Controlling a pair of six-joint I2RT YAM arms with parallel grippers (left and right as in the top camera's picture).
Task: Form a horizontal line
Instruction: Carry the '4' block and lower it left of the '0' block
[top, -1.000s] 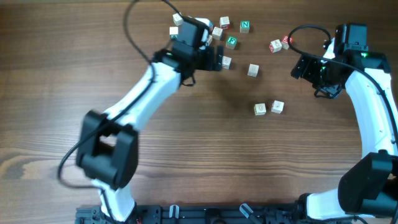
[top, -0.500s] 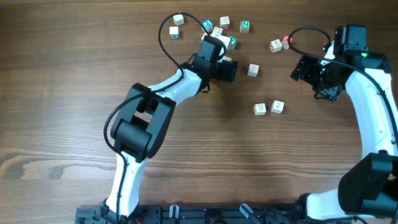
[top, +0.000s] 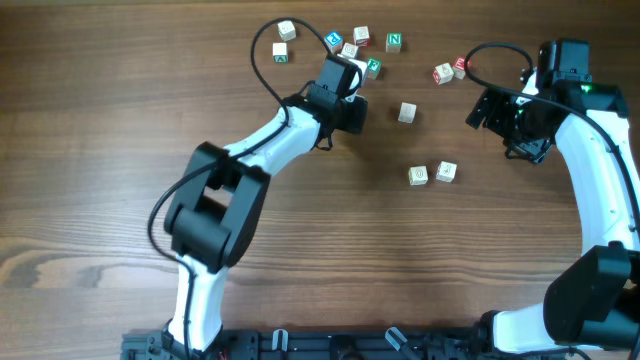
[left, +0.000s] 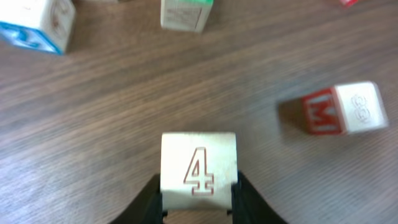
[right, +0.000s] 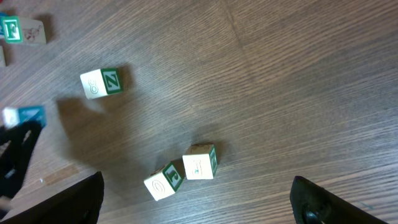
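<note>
In the left wrist view a cream cube with a red outlined 4 is held up off the wood, and my left gripper is shut on it, a finger pressed on each side. In the overhead view that gripper is at the upper middle, covering the cube. The horizontal line stands as two pale cubes side by side, also in the right wrist view. One lone pale cube lies between. My right gripper hangs open and empty at the far right.
Several lettered cubes are scattered along the far edge, among them green ones and two red ones. A red M cube lies right of the held cube. A blue-lettered cube lies far left.
My left gripper has swung right from the scattered cubes and closed its jaws on the 4 cube. The right arm has not moved.
</note>
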